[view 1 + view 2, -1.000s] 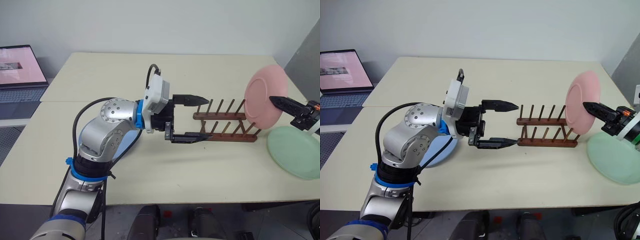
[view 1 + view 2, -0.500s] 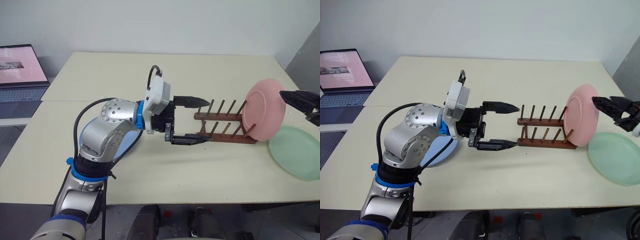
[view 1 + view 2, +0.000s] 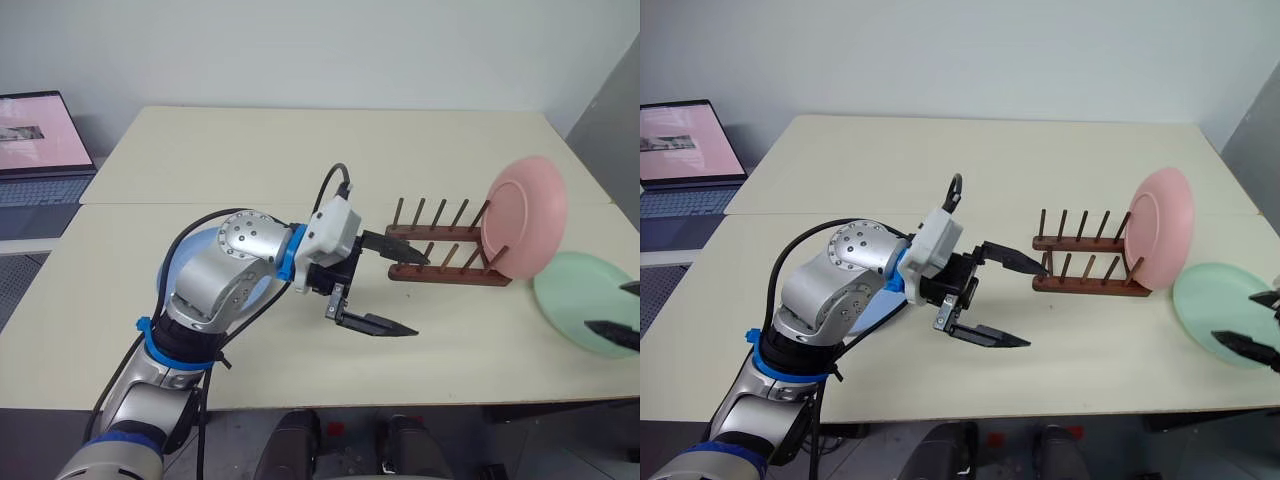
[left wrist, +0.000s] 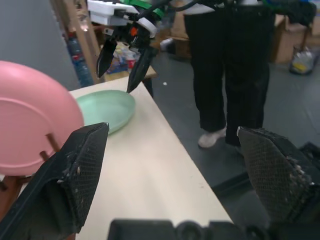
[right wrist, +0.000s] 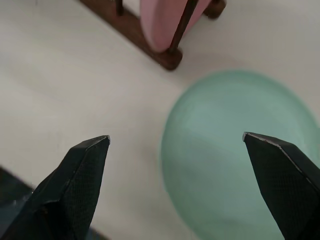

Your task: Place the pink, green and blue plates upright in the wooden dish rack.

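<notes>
Table point(image 3: 250, 150): cream, spans most of the head views; laptop point(image 3: 40, 140) with a pink screen sits on a lower surface at the far left edge of the frame.

Left arm comes in from lower left, bends across centre frame. Left gripper point(image 3: 385, 290) points toward the right of the frame, jaws spread wide, nothing between them; upper finger tip is close to the near end of the rack, lower finger hangs over bare table in front of it.

Blue plate point(image 3: 195, 262): lying on the table left of centre, mostly hidden behind the left arm, just a blue rim showing.

Green plate point(image 3: 585, 315): flat on the table at the right edge of the frame, just beside the rack's far end, not in the rack.

Pink plate point(image 3: 522, 215): standing on edge in the last slot at the right end of the rack, leaning slightly against the pegs, no gripper on it.

Dish rack point(image 3: 440, 255): dark wood, right of centre, other slots free.

Right gripper point(image 3: 1252, 322): fingertips poke in at the right edge of the frame over the green plate, jaws spread, empty. In the right wrist view its fingers point(image 5: 75, 185) straddle the green plate from above, not touching it.

A person's legs point(image 4: 227, 75) in dark trousers stand beyond the table edge in the left wrist view.
</notes>
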Controlling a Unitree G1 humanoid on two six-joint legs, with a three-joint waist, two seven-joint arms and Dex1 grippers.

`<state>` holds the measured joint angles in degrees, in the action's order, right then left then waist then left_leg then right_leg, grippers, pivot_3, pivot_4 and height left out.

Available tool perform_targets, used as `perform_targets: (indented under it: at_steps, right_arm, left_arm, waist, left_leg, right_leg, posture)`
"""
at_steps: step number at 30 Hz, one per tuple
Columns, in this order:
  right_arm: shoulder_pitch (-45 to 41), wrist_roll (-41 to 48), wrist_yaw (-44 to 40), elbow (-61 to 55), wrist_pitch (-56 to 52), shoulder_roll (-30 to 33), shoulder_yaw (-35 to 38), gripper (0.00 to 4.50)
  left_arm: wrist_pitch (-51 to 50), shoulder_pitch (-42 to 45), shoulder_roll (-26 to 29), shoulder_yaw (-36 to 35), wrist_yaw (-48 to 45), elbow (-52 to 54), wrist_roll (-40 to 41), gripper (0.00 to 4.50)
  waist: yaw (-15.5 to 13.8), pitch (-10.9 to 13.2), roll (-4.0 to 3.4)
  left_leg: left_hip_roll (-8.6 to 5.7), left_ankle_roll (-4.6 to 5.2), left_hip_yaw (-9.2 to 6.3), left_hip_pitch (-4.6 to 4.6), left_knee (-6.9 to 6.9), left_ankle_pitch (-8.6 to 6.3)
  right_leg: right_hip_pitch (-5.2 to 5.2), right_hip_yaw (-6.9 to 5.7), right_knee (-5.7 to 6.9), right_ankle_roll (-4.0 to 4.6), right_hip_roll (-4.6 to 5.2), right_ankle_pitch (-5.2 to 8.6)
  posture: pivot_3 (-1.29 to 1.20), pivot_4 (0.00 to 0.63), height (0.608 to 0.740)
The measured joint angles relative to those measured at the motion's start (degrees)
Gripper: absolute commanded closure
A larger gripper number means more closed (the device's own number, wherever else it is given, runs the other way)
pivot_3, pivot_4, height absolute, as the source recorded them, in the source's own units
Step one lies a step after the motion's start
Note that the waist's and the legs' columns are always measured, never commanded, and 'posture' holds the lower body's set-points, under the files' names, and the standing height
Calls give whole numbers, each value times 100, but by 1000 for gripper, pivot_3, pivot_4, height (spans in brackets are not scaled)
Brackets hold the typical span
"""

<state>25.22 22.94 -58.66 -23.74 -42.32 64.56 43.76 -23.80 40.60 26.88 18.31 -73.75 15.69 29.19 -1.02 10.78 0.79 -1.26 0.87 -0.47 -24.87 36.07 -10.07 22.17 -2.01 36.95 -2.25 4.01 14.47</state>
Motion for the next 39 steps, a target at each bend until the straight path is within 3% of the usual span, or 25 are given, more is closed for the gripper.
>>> perform_targets:
  at_steps: [6,12,13,15,24,26,33,39]
  right_arm:
    - [-389,-872,772,154,461,-287,-1409,33]
    - [-964,-1277,1245,577,585,-479,-2180,33]
    - [-1035,-1297,1276,662,577,-514,-2252,195]
    - [-1145,-1358,1356,809,557,-589,-2372,640]
    - [-1267,-1462,1499,887,238,-716,-2595,3968]
    - [-1296,-1501,1541,840,178,-724,-2579,4470]
    - [-1378,-1450,1708,750,-69,-907,-2443,4470]
    - [-1770,-1208,1799,286,-703,-927,-1337,4470]
  left_arm:
    - [315,-6,-133,180,-66,-33,-267,0]
    - [333,-19,-194,227,-50,-30,-367,0]
    - [333,-32,-196,227,-43,-29,-378,0]
    - [333,-51,-203,230,-13,-27,-396,0]
    - [263,-53,-251,229,129,-16,-386,0]
    - [259,-53,-253,229,167,-16,-376,0]
    - [212,-52,-264,226,205,-15,-346,0]
    - [-84,-52,-228,-69,383,-14,-97,0]
  waist:
    - [7,0,0]
    - [-29,0,0]
    - [-30,1,0]
    - [-29,1,0]
    - [-29,0,-1]
    - [-25,-1,1]
    - [-28,-7,17]
    - [-28,-7,15]
  left_leg:
    - [-1,1,0,-1,-2,1]
    - [-4,1,-2,-5,-6,0]
    - [-4,1,-2,-5,-5,0]
    - [-4,2,-1,-5,-3,1]
    - [-4,2,-1,-4,-2,1]
    - [-4,2,-1,-2,-2,1]
    - [-4,2,-5,0,4,1]
    - [-3,2,-7,-1,-1,1]
  right_leg:
    - [5,-1,-2,2,3,0]
    - [6,-8,-3,5,2,3]
    - [5,-8,-3,5,2,3]
    - [4,-8,-2,4,2,3]
    - [4,-7,0,1,1,1]
    - [2,-7,0,1,0,1]
    - [-4,-6,1,-2,1,-1]
    - [1,-10,1,-3,-2,-1]
  posture:
    - [0,150,740]
    - [0,150,740]
    - [0,150,740]
    - [0,150,740]
    - [0,150,740]
    - [0,150,740]
    - [0,150,740]
    - [0,150,740]
